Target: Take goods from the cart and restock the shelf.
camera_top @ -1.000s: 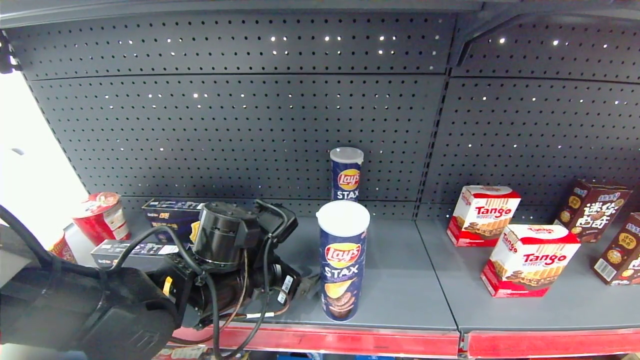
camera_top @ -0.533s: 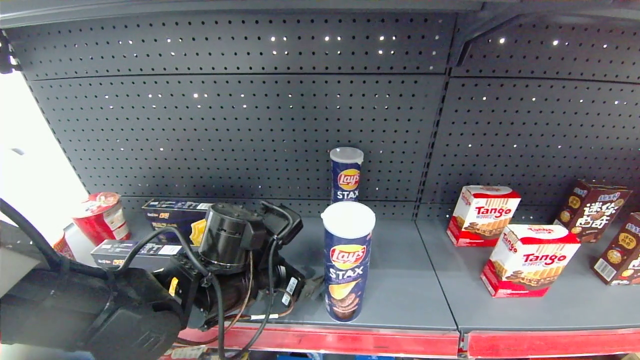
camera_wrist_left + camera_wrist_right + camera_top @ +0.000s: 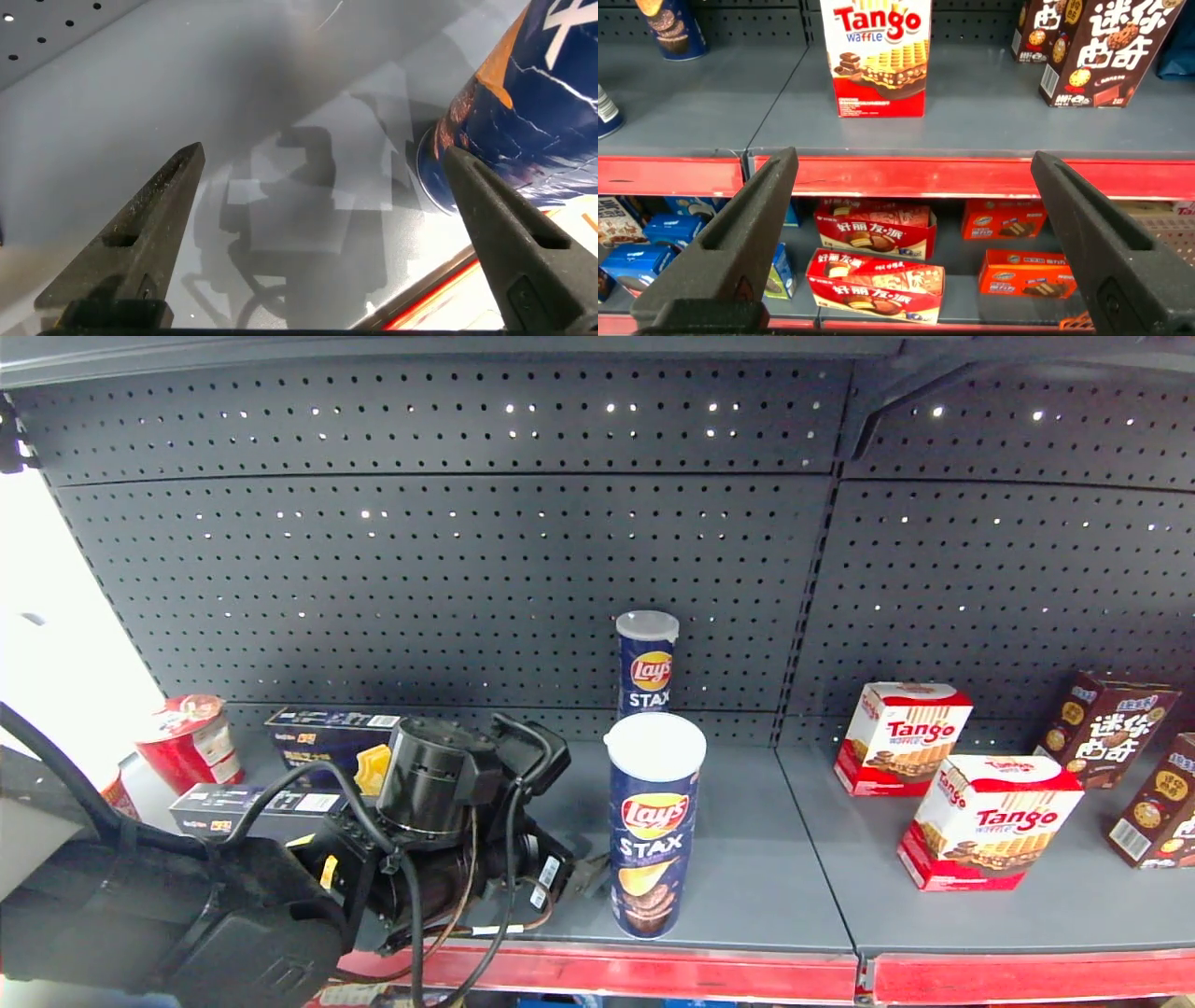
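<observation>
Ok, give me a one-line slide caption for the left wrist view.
Left gripper open just above the grey shelf, with the blue can beside one finger.

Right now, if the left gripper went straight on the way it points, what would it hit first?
Likely the grey shelf board, seen between the left gripper's open fingers. The front chip can stands just beside one finger and might get grazed; depth is unclear.
</observation>
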{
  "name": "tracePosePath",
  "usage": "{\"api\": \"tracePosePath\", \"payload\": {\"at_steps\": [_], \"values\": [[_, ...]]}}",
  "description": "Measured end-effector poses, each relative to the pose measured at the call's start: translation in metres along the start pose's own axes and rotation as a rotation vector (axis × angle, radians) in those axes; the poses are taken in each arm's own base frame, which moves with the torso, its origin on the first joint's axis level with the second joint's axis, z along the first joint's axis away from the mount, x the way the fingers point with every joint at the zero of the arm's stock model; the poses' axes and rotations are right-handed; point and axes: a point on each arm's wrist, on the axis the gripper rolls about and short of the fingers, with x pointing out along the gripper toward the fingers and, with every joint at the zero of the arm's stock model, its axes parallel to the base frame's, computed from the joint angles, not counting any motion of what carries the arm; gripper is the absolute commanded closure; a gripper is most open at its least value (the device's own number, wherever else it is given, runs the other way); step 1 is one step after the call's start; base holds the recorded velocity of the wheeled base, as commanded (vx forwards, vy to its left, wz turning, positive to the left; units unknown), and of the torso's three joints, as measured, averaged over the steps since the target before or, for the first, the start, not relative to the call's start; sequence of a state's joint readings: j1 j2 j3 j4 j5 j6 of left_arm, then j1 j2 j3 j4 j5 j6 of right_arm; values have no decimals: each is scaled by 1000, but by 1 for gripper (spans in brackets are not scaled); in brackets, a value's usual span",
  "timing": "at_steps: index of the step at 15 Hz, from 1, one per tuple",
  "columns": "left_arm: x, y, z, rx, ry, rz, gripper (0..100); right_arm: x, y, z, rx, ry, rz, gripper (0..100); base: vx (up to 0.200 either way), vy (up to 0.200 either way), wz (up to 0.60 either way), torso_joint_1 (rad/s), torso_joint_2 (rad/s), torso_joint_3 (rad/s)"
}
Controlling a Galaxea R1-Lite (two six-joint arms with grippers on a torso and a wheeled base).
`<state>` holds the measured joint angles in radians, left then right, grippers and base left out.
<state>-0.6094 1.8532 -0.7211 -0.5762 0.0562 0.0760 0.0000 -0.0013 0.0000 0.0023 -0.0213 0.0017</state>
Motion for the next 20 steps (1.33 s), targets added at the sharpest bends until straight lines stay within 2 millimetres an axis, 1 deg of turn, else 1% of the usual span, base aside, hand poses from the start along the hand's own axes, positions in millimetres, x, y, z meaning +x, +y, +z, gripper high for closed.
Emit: {"api": "tracePosePath", "payload": {"at_steps": [6, 8, 9, 12, 14, 16, 18, 19, 20], "values": [[0, -1, -3, 0, 11, -2, 0, 0, 0, 0, 0, 0, 0, 0, 0, 0, 0, 0, 0, 0], [-2, 5, -3, -10, 7, 16, 0, 0, 0, 0, 0, 0, 0, 0, 0, 0, 0, 0, 0, 0], [-5, 12, 0, -19, -4, 35, 0, 0, 0, 0, 0, 0, 0, 0, 0, 0, 0, 0, 0, 0], [-21, 29, 13, -19, -67, 86, 0, 0, 0, 0, 0, 0, 0, 0, 0, 0, 0, 0, 0, 0], [-40, 40, 24, -13, -124, 128, 0, 0, 0, 0, 0, 0, 0, 0, 0, 0, 0, 0, 0, 0], [-66, 50, 31, -24, -177, 172, 0, 0, 0, 0, 0, 0, 0, 0, 0, 0, 0, 0, 0, 0], [-104, 59, 34, -43, -221, 223, 0, 0, 0, 0, 0, 0, 0, 0, 0, 0, 0, 0, 0, 0], [-122, 62, 34, -52, -238, 245, 0, 0, 0, 0, 0, 0, 0, 0, 0, 0, 0, 0, 0, 0], [-145, 64, 31, -66, -263, 270, 0, 0, 0, 0, 0, 0, 0, 0, 0, 0, 0, 0, 0, 0]]}}
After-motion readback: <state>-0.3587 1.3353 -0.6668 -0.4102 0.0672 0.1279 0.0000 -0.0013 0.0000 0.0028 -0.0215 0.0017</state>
